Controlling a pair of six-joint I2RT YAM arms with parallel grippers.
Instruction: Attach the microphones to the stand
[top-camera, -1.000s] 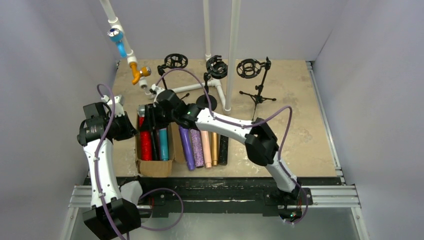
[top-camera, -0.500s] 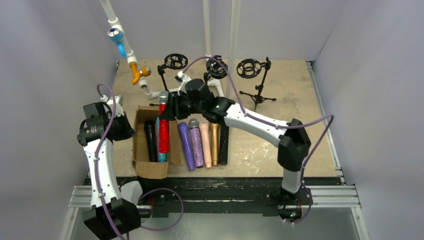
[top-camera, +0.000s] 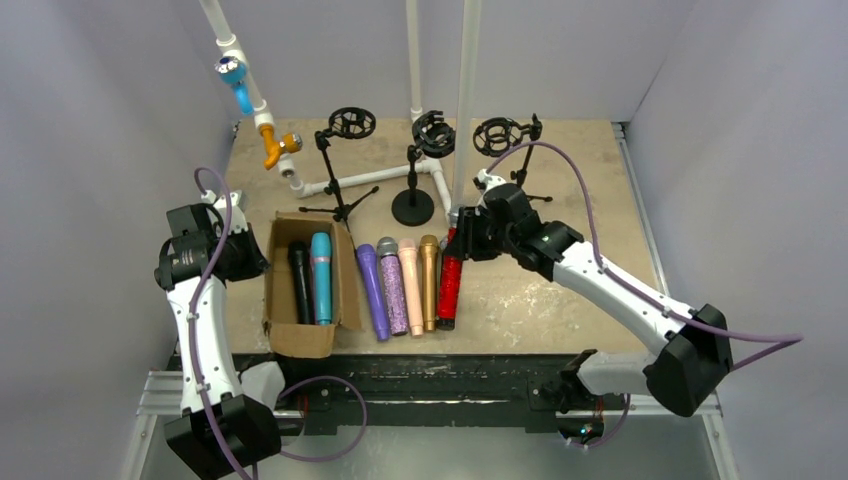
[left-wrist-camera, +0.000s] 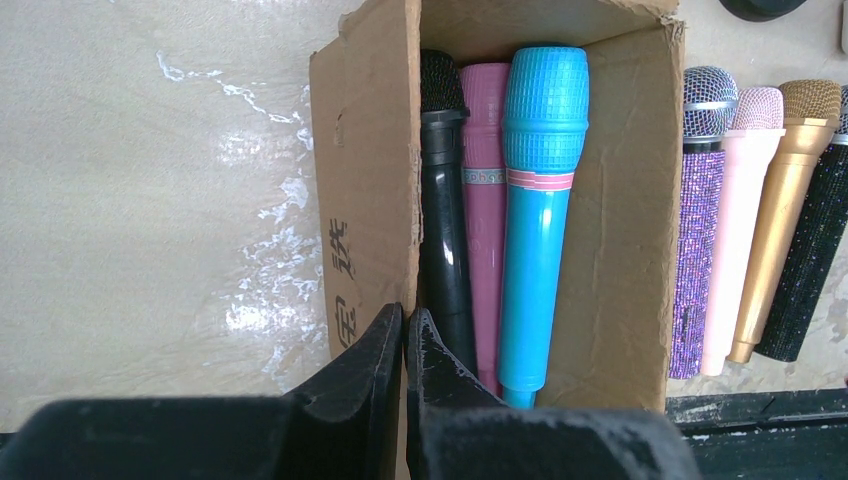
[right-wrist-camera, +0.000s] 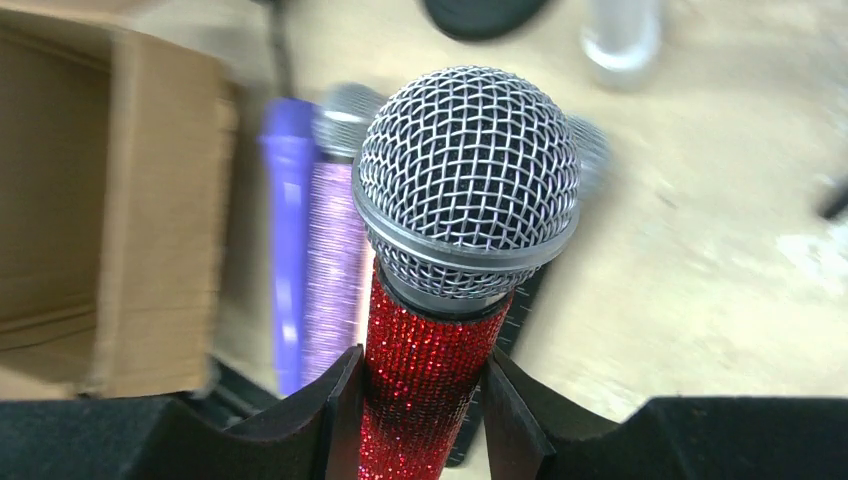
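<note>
Table (top-camera: 600, 200), box (left-wrist-camera: 370, 150) holds black, pink, blue microphones (left-wrist-camera: 540, 200); left jaws clenched, right jaws grasping red microphone (right-wrist-camera: 465, 190)

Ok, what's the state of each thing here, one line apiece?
left hand: shut, at the cardboard box wall.
right hand: shut on the red glitter microphone.
red glitter microphone: held, not on a stand.
cardboard box: open, three microphones inside.
stand holders: all three empty.
microphone row: lying flat.

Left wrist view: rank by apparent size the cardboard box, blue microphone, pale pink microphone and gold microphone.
1. brown cardboard box
2. blue plastic microphone, its lead possibly helped by nearness to the camera
3. pale pink microphone and gold metallic microphone: they look alike, so unranked
</note>
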